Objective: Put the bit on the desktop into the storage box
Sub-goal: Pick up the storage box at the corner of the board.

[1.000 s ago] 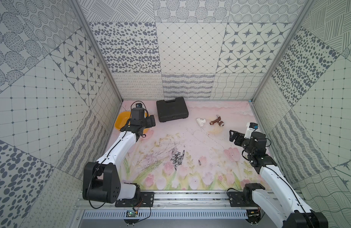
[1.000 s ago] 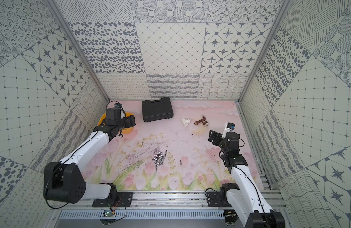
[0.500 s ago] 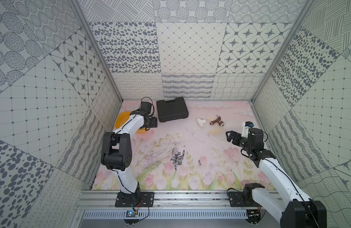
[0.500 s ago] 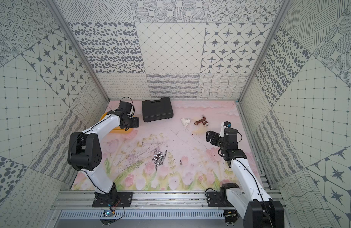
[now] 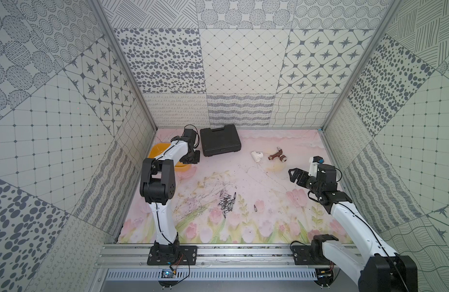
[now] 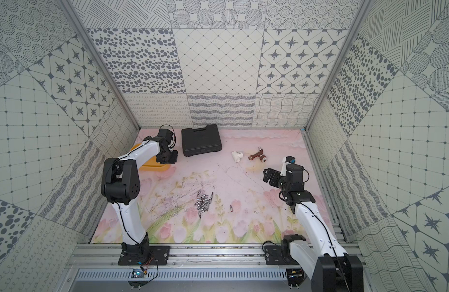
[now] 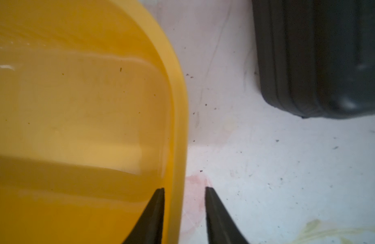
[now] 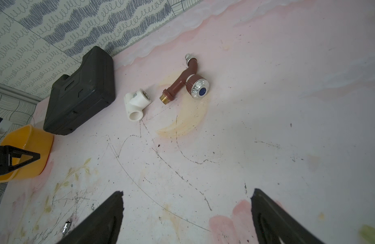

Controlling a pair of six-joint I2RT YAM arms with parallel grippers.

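Straddling the storage box [image 7: 179,105] rim, the left pincer [image 7: 184,189] is sitting nearly closed; whether it is gripping cannot be told. Meanwhile the right pincer [image 8: 186,191] is hanging wide open. The bits [image 5: 227,201] are lying centre-frame on the worktop [image 5: 269,182]. Advising seating the rim deep before dragging.

White arm links [image 5: 344,217], black joints [image 5: 156,188], thin cables [image 5: 157,222]

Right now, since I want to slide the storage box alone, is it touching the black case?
Apart. The left wrist view shows bare mat between the storage box and the black case.
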